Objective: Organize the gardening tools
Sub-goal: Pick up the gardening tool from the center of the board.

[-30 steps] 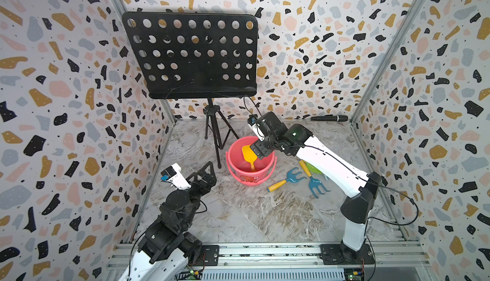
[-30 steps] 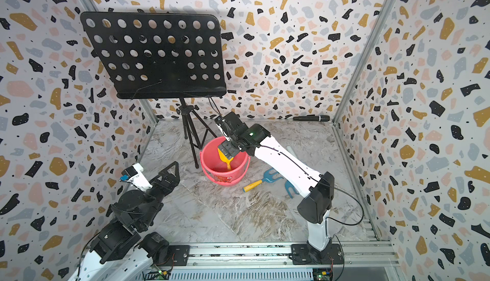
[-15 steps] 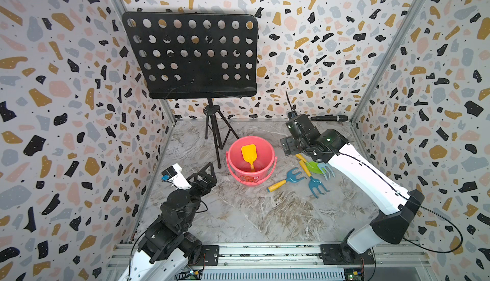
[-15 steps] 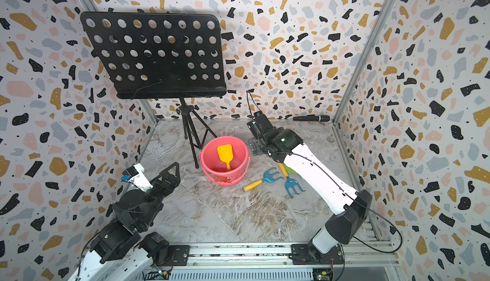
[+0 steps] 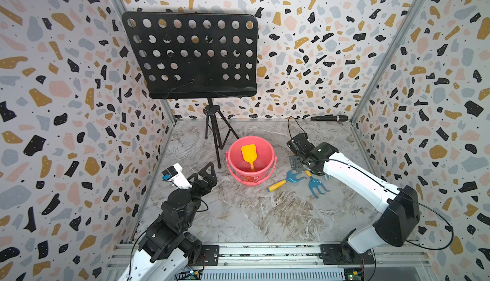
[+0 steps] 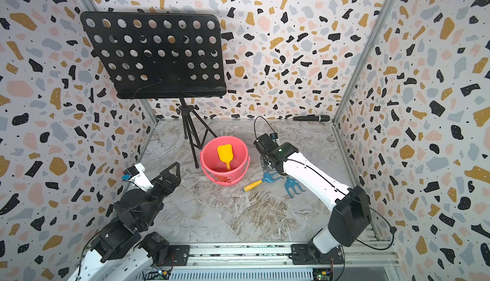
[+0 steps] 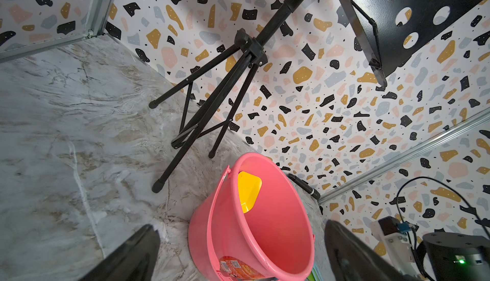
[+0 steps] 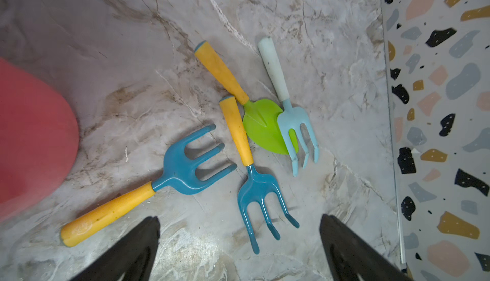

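Green plastic of the leaf-shaped spade (image 8: pixel 265 131) and the pale-blue, white-handled rake (image 8: pixel 294 123) shows plainly only in the right wrist view, where the rake's tines lie over the spade's blade. In both top views the right arm covers them almost wholly. The pink plastic bucket (image 5: pixel 252 180) is blurred and cut off in that wrist view.

The right arm reaches forward from its base, wrist turned down. Its right end effector (image 8: pixel 238 221) stands wide and empty above the marbled bench (image 5: pixel 252 218). Under it lie the dark-blue forked rake nearer the bucket (image 8: pixel 185 171) and the second dark-blue rake (image 8: pixel 258 189), both with yellow-orange handles.

The yellow plastic shovel (image 5: pixel 248 153) stands blade-up in the bucket. The left arm sits folded, and its left end effector (image 5: pixel 206 172), spread wide and empty, points at the bucket from well apart.
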{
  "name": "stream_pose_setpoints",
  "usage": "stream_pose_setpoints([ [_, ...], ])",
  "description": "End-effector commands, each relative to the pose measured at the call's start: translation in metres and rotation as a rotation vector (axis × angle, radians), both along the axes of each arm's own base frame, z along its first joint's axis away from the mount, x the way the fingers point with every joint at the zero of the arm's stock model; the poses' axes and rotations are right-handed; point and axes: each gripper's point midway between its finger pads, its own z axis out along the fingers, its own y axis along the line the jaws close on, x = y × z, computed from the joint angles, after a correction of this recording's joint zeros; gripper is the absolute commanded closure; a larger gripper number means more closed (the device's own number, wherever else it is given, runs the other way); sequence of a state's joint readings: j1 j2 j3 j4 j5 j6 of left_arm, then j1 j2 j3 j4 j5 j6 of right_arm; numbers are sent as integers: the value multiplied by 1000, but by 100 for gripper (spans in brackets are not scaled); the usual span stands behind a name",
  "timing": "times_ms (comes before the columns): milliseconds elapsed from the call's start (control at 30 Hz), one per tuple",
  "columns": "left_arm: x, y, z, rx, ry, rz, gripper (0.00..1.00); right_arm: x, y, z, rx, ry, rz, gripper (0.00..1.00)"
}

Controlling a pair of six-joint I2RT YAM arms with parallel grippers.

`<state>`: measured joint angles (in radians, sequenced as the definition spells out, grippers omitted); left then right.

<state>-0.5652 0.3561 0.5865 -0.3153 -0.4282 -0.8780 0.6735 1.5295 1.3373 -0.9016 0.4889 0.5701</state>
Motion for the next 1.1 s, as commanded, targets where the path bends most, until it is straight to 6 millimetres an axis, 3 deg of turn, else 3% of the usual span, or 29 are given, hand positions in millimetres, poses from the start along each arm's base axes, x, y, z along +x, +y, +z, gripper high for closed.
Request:
stream_pose_setpoints([
  [0,-1,0,20,-9,-43,-3,1,6,5,-10,88,-20,-74,0],
  [467,2,-6,20,13,-31,-29,0,10,24,-80,192,60,-161,0],
  [1067,3,-7,12,22,-15,-32,1,11,36,-126,208,136,-180,0],
])
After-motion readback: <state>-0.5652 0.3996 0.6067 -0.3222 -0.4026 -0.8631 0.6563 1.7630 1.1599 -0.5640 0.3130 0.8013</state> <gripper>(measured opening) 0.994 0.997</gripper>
